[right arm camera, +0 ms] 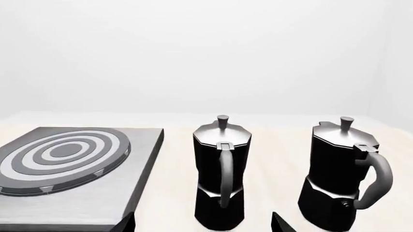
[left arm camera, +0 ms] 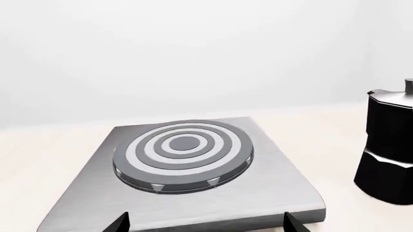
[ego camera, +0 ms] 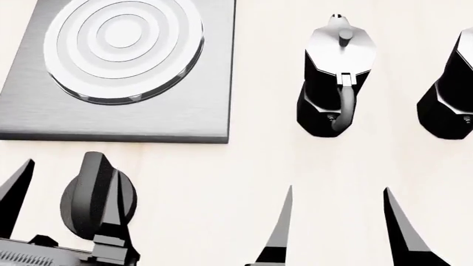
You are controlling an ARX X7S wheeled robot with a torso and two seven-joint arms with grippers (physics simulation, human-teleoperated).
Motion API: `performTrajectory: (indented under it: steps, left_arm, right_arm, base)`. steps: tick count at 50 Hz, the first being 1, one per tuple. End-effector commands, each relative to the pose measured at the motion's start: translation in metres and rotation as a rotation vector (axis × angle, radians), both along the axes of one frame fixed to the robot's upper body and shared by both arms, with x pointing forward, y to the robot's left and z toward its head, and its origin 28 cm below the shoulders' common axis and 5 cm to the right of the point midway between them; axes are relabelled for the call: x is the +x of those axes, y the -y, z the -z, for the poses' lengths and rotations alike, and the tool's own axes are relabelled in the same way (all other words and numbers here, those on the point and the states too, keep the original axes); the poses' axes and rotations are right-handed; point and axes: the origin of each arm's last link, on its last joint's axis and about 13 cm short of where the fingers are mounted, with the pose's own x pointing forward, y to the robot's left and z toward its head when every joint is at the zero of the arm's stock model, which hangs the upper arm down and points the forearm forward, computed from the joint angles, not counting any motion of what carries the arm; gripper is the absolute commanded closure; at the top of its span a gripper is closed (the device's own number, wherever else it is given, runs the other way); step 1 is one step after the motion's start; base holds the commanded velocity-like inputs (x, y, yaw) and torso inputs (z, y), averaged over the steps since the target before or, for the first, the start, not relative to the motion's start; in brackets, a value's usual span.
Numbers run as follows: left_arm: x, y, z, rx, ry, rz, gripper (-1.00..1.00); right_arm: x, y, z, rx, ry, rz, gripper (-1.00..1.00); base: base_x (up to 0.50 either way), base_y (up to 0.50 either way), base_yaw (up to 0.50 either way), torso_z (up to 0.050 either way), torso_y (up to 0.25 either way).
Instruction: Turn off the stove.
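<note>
A pale bench (ego camera: 244, 166) fills the head view. The largest thing on it is the stove (ego camera: 177, 111), a flat square grey brushed-metal plate at the far left, carrying a round burner (ego camera: 122, 47) of concentric light and dark rings. To its right, well apart from it, stand two upright black-and-silver moka pots: the nearer-centre moka pot (ego camera: 336, 77) with its handle facing the robot, and a second moka pot (ego camera: 447, 100) cut off by the right edge. Nothing sits on the burner.

Just near of the plate, at the left, sits the round black ridged knob (ego camera: 92, 202), separate from the plate. The left gripper (ego camera: 63, 199) is around it: one dark finger shows to its left, the other crosses its front, so the jaws are spread and straddling the knob, seemingly lined up to pinch and twist it. Whether they touch it cannot be told.

The right gripper (ego camera: 336, 227) hovers over bare bench, near of the pots, jaws spread and holding nothing, probably parked out of the way.
</note>
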Motion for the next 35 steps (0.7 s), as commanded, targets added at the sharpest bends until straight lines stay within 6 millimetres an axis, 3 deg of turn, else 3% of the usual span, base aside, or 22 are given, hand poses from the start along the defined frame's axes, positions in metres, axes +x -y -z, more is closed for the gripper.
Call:
performTrajectory:
  steps: [1,35]
  left_arm:
    - [0.0034,-0.0027,0.0077,0.006,-0.019,-0.021,-1.0]
    - [0.0121,-0.0072,0.017,-0.007,-0.048,-0.046,-1.0]
  right_arm:
    - [0.0003,0.0002,0.0005,-0.001,-0.001,0.001,-1.0]
    - [0.0006,-0.0005,0.0017,-0.005,-0.004,-0.002,-1.0]
  base:
    - [0.0,0.0,0.0,0.0,0.0]
    - [0.0,0.0,0.0,0.0,0.0]
